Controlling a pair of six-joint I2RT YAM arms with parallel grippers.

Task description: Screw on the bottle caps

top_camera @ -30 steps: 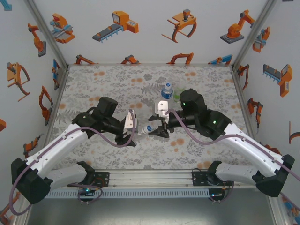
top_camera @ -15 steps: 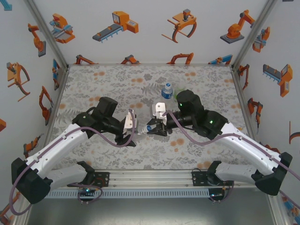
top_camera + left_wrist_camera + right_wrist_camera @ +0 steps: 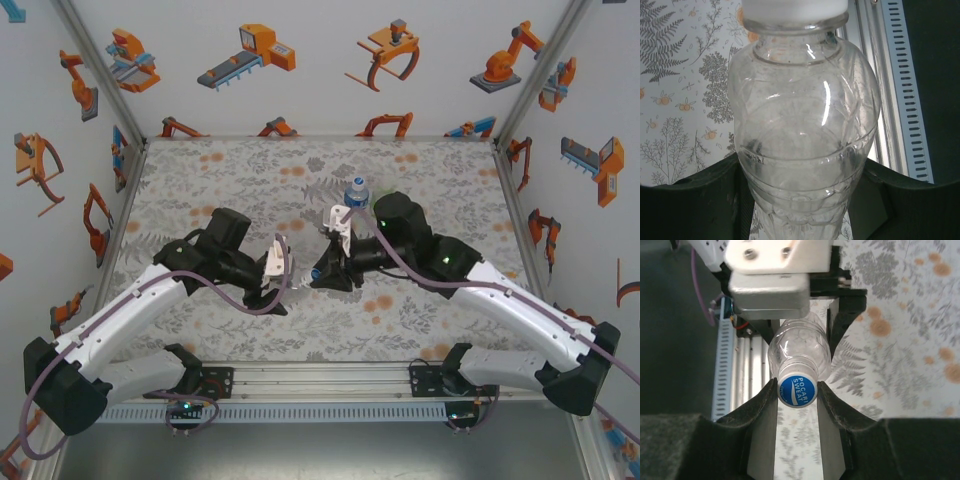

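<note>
The plain clear bottle is held level above the table, its body clamped in my left gripper, which is shut on it. On its neck sits a whitish cap with a blue "POCARI SWEAT" top. My right gripper is shut on that cap, one finger pressing each side. In the top view the two grippers meet at mid-table, left gripper and right gripper, with the clear bottle between them. The blue-label bottle stands upright behind the right wrist, capped. The greenish bottle is hidden.
The patterned table is walled on three sides by panels with robot pictures. A slotted metal rail runs along the near edge between the arm bases. Open floor lies at the back left and front right.
My right arm has shifted left toward the clear bottle's neck and its wrist has rolled, tilting the white camera mount. The greenish bottle is now covered by the right arm. The left arm holds still.
</note>
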